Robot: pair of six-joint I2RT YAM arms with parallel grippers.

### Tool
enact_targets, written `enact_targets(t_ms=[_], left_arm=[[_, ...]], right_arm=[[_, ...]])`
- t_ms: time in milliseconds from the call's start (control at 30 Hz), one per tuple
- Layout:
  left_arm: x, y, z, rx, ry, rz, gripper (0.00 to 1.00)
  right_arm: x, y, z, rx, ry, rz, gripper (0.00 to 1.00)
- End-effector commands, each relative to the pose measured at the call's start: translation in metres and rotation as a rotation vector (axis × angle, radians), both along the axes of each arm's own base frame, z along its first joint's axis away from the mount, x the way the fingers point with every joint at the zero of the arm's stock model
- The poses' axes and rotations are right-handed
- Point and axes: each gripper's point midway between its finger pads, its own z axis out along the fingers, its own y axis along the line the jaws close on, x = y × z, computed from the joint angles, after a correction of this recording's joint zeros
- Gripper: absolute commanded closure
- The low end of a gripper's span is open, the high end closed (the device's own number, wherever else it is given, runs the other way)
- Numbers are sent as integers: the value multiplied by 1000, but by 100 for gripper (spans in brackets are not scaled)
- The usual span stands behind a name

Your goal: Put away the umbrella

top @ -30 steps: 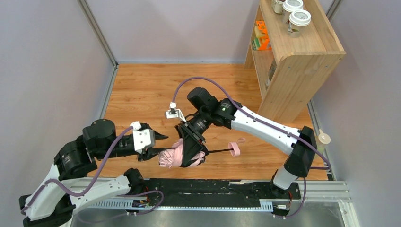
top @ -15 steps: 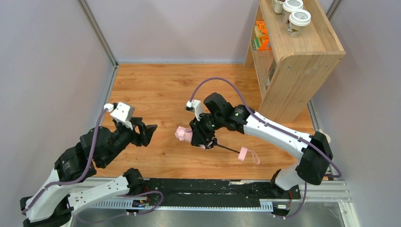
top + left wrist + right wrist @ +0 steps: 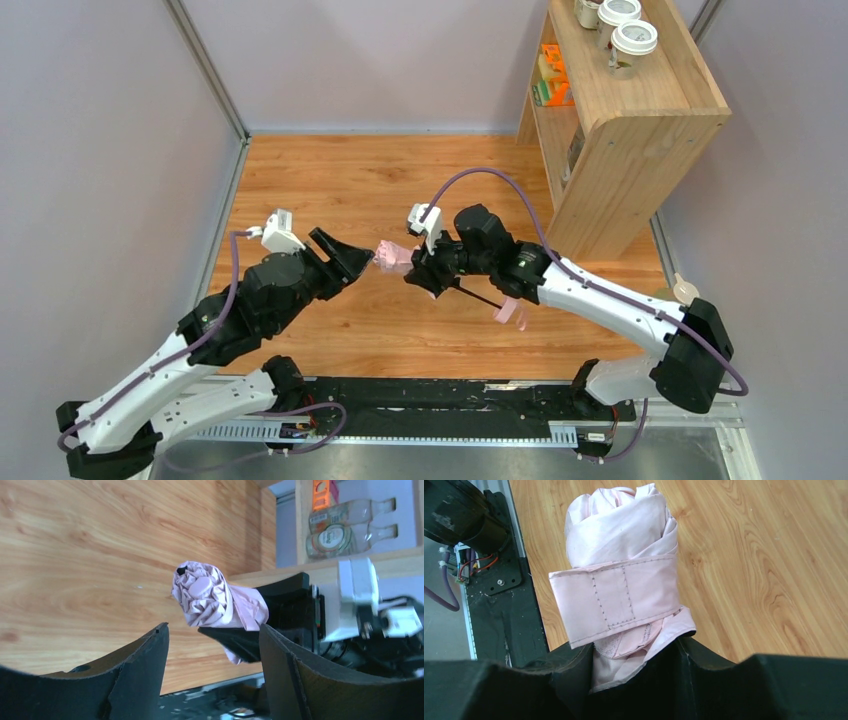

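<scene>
The umbrella is folded into a pale pink bundle with its strap wrapped round it. It hangs above the wooden floor with its tip pointing left. My right gripper is shut on the canopy's rear end. The thin black shaft runs back right to the pink handle. My left gripper is open, with its fingers just short of the canopy tip. In the left wrist view the umbrella sits above the gap of the left gripper, not between the fingers.
A wooden shelf unit stands at the back right with lidded cups on top and bottles inside. Grey walls close in the left and right sides. A black rail runs along the near edge.
The left gripper opened wide and swung down and away from the near edge to the canopy tip. The right arm moved the umbrella away from the near edge and turned its tip to the left.
</scene>
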Motion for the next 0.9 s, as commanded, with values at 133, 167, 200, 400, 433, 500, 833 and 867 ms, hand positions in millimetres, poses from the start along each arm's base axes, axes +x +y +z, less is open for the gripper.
enact_targets(t_ms=[133,167,200,400,433,500,833,867], left_arm=[[18,-47,5,-355,141,-68,27],[20,-49,9,-377,118,-74,26],[21,-51,5,-403,115,-80,26],[12,-54,-24,-369,242,-80,26],[11,-48,-28,-342,250,-61,26],[8,-40,-34,-318,281,-23,26],[9,-32,-35,-162,269,-35,25],[10,-29,-37,-119,263,-34,25]], right_arm=[[-18,15,55,146,-121,112,100],[-19,14,55,144,-120,117,100],[-21,15,55,146,-116,120,100],[-12,11,55,125,-132,62,100],[-12,11,56,123,-134,60,100],[-9,8,59,124,-143,33,100],[-3,1,66,79,-192,-3,100],[-3,0,66,71,-198,-5,100]])
